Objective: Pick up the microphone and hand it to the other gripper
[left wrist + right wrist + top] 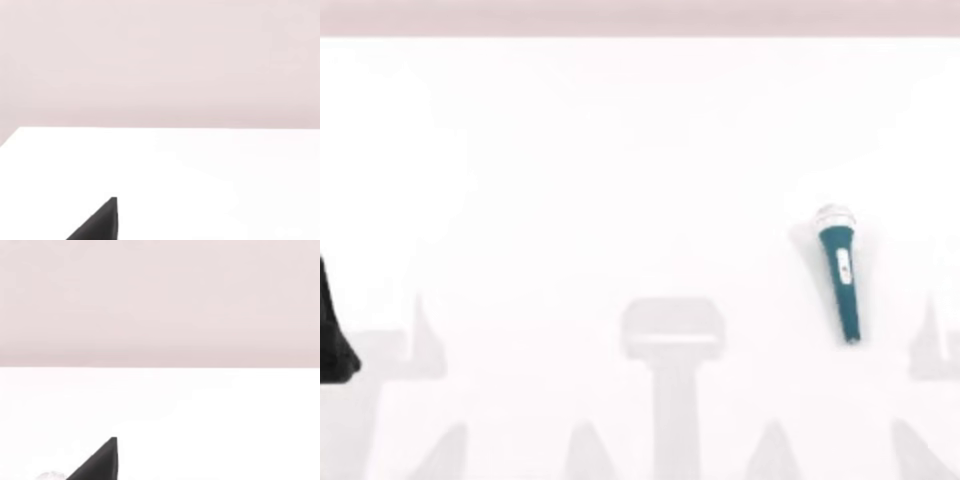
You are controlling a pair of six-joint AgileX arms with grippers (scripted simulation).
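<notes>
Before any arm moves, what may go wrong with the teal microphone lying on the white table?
1. The teal microphone with rounded silvery mesh head lies flat, ungrasped; its round tapered handle might roll or slip when pinched.
2. It lies at the table's right side, far from the left gripper at the left edge, so the handover may need a long carry.

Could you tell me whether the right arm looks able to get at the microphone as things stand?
Probably yes. The microphone lies flat on the table's right side with nothing around or on it. The right arm itself is outside the top view, so its reach is a judgement.
</notes>
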